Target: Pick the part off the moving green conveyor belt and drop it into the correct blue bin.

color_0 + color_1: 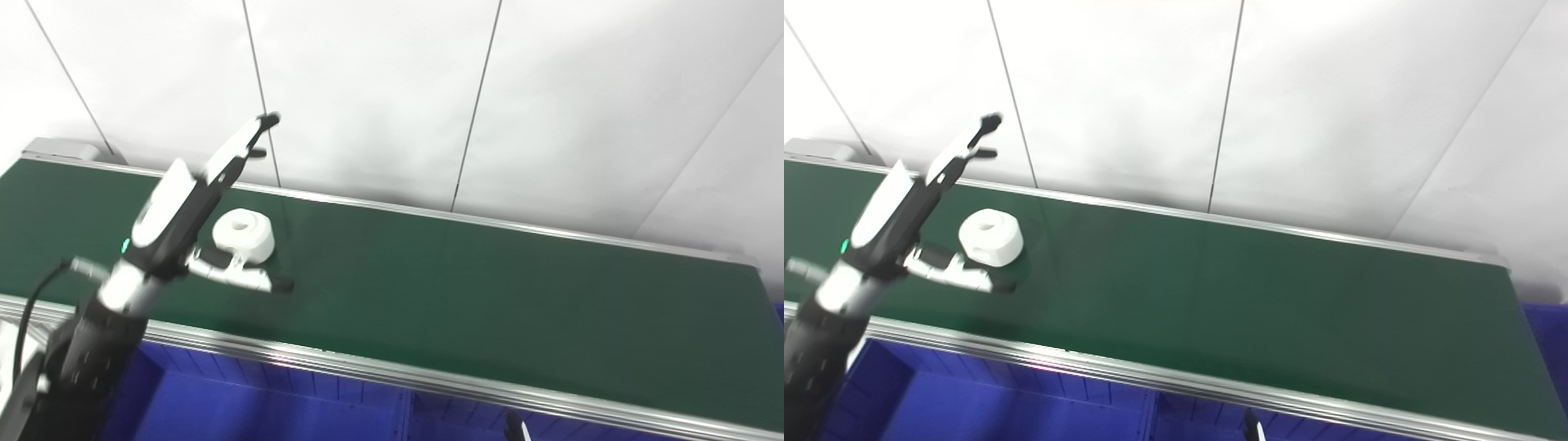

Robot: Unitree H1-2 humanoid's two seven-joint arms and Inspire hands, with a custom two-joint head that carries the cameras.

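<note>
A white round part (244, 233) with a hole in its top lies on the green conveyor belt (465, 288), at the left. My left hand (190, 208) is spread open over the belt. Its fingers (242, 144) reach up past the far side of the part and its thumb (245, 277) lies along the near side. The part sits between them and I cannot tell whether they touch it. Of my right hand only a dark tip (513, 427) shows at the bottom edge. Blue bins (257, 404) lie below the belt's near rail.
A silver rail (429, 380) runs along the belt's near edge and another along its far edge (490, 222). White wall panels stand behind. A grey housing (58, 149) caps the belt's far left end. A divider (404, 416) splits the blue bins.
</note>
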